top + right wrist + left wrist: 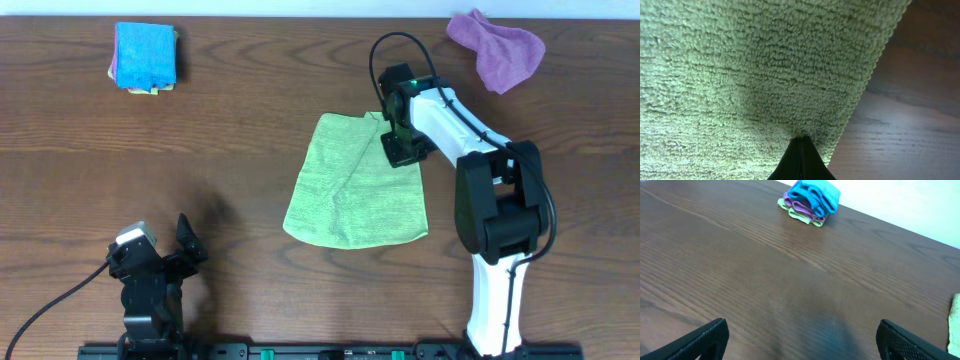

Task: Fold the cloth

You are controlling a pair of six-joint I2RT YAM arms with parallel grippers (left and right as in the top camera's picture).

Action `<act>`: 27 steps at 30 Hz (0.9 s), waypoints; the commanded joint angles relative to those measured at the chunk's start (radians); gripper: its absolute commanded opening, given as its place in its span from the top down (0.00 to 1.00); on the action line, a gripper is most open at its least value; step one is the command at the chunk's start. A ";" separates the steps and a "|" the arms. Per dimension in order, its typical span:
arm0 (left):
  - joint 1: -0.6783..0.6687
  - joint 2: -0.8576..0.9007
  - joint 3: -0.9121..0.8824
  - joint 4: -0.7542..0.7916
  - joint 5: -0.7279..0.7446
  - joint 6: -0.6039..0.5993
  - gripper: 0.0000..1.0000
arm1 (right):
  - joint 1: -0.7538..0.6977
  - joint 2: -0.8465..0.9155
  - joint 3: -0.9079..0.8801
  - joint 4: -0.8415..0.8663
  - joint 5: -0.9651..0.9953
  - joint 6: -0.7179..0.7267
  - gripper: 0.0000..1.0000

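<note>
Barely begun, judging by the cloth (350,190): spread almost flat on the table (250,150) a little right of centre, marked by a faint slanting crease, showing no neatly doubled layer. Touched near its right edge by the right gripper (402,148), with fingers (801,165) pressed together on the terry just inside the hemmed edge, as seen in the right wrist view. Hard to tell from overhead: far right corner lifted, or resting on the wood. Parked well apart at the near left, the left gripper (160,258), spread wide over bare wood and holding nothing. Left to do, seemingly: carrying a corner across toward the opposite side, laying edge on edge, then probably a second fold to match the stack (145,58) of folded cloths at the far left. Also on the table, a crumpled purple cloth (497,48) at the far right, touching nothing else. Likely snag: if only one corner is held, a skewed fold rather than a square one.
</note>
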 commanded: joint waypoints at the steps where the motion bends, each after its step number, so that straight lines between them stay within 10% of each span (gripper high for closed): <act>1: -0.002 -0.006 -0.021 -0.006 -0.007 0.000 0.05 | -0.017 0.060 -0.036 -0.015 0.026 0.047 0.89; 5: -0.002 -0.006 -0.021 -0.006 -0.007 0.000 0.05 | -0.005 -0.002 -0.036 -0.013 0.025 0.077 0.67; 9: -0.002 -0.006 -0.021 -0.006 -0.007 0.000 0.05 | 0.009 -0.137 -0.036 0.006 0.026 0.068 0.24; 22: -0.002 -0.006 -0.021 -0.003 -0.005 -0.005 0.05 | 0.009 -0.664 -0.037 -0.176 0.010 0.070 0.24; 27: -0.002 -0.006 -0.021 0.007 0.117 -0.178 0.04 | 0.008 -0.834 -0.038 -0.261 -0.006 0.100 0.24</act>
